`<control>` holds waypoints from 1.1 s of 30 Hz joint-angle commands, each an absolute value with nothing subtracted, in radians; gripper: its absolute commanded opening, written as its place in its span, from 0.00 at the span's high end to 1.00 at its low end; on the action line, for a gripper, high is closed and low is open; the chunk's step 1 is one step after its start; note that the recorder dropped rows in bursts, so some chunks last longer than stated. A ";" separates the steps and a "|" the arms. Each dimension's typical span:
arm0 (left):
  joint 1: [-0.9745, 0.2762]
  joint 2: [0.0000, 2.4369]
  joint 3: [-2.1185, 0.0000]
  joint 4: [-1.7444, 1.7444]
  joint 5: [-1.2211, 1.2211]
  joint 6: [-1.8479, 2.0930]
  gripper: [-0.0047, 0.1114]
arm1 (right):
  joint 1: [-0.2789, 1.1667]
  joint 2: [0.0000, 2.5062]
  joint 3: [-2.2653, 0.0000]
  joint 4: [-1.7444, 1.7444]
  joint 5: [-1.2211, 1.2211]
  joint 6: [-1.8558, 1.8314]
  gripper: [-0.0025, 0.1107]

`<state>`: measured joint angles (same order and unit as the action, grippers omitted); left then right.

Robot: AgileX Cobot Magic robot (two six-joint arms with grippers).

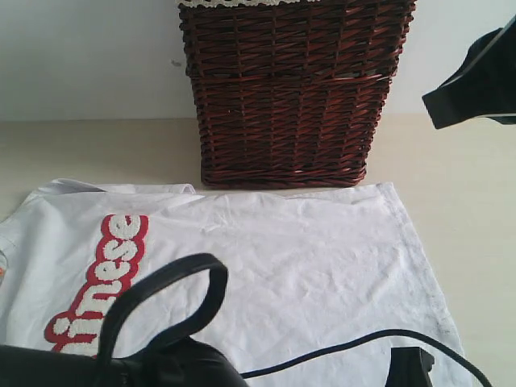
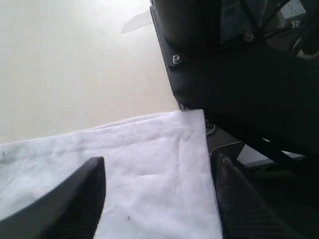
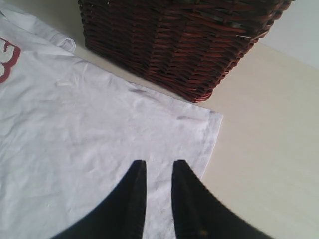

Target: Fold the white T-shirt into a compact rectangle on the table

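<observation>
Left jaws gape over the white T-shirt (image 1: 322, 258), right jaws barely parted; lettering (image 1: 114, 262) partly hidden.

The exterior camera looks down from above the near side of the surface (image 1: 451, 161), facing the wall (image 1: 81, 56). The wicker basket (image 1: 290, 97) fills its far middle and the white T-shirt (image 1: 306, 266) its lower half, with the left arm (image 1: 173, 363) looming dark right under the lens. The left wrist camera sits very low and close, peering between the fingers of the left hand (image 2: 159, 169) at one hemmed corner of the shirt and the bare surface beyond. The right wrist camera rides higher, looking down past the right hand (image 3: 158, 167) toward the basket's foot. It shares with the exterior view the basket, the shirt corner beside it and the red lettering (image 1: 105, 274).
</observation>
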<state>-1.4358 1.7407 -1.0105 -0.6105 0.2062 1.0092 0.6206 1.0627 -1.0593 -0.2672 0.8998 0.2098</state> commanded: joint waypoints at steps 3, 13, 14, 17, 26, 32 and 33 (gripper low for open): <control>-1.434 1.690 -1.015 -0.611 0.229 0.974 0.56 | 0.615 1.061 -1.064 -0.267 0.907 0.184 0.81; -1.041 1.618 -1.015 -0.192 0.669 0.462 0.96 | 0.615 1.095 -0.980 -0.297 0.872 0.158 0.98; -0.990 1.616 -1.014 -0.173 0.709 0.457 0.96 | 0.615 1.108 -0.973 -0.302 0.872 0.150 0.98; -0.858 1.612 -1.001 -0.130 0.768 0.457 0.96 | 0.615 1.167 -0.958 -0.332 0.874 0.150 0.98; -0.510 1.610 -0.941 -0.017 0.825 0.457 0.96 | 0.518 1.512 -0.933 -0.301 0.885 0.126 0.98; -0.313 1.608 -0.941 -0.007 0.829 0.406 0.96 | 0.439 1.705 -0.933 -0.260 0.842 0.125 0.98; -0.285 1.608 -0.941 -0.007 0.824 0.393 0.96 | 0.434 1.731 -0.933 -0.262 0.838 0.125 0.98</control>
<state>-0.3514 1.6173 -0.9460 -0.0082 0.8361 0.4318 0.4546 1.6769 -0.9362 -0.2740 0.8662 0.1324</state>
